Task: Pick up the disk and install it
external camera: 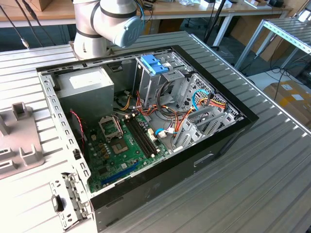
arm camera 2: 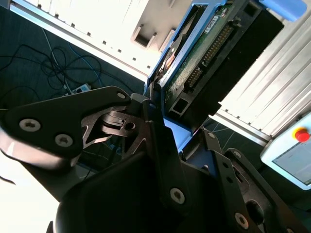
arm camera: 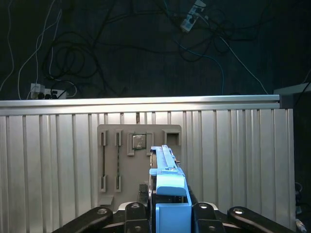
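Observation:
The disk [arm camera: 167, 182] is a flat dark drive with bright blue side rails and a blue end tab. It stands on edge between my gripper's [arm camera: 167, 213] black fingers, above the ribbed metal table [arm camera: 58, 160]. In the second wrist view the disk [arm camera 2: 209, 53] shows its green circuit board and pin connector, and my gripper [arm camera 2: 180, 128] is shut on its lower end. The arm's base [external camera: 104, 24] stands behind the open computer case [external camera: 228, 141] in the exterior view.
Inside the case are a motherboard [external camera: 124, 145], a power supply [external camera: 87, 87] and a metal drive cage with a light blue latch [external camera: 154, 63]. A grey fixture plate [arm camera: 116, 160] lies below the disk. Cables cover the floor beyond the table edge [arm camera: 146, 102]. A pendant with a red button [arm camera 2: 301, 135] sits nearby.

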